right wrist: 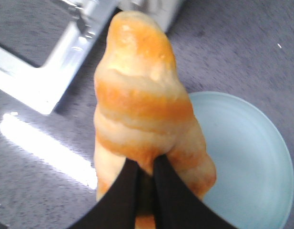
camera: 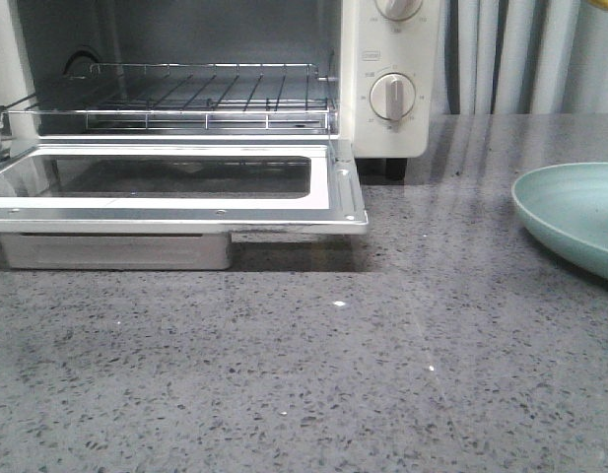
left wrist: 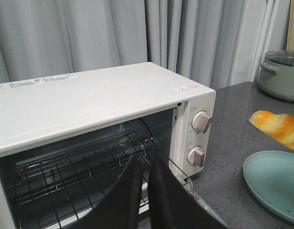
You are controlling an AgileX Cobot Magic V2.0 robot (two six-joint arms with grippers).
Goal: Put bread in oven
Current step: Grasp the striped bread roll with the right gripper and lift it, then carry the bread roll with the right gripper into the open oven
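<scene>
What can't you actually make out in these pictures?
- Bread: its near end is hidden behind the right claw in the right wrist view, and cut off by the edge in the left wrist view.
- Dial markings on the oven: too small to read in the front view.
- Plate: cut off by the front view's edge.
- Pot: cut off by the left wrist view's edge.

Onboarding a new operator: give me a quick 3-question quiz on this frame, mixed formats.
1. True or false: the oven door is shut.
2. Which gripper holds the bread?
3. The plate is: A) stacked with rolls, B) bare, C) inside the oven.

Key:
1. False; it is folded down flat, the wire rack exposed.
2. The right gripper, above the plate.
3. B.
</scene>
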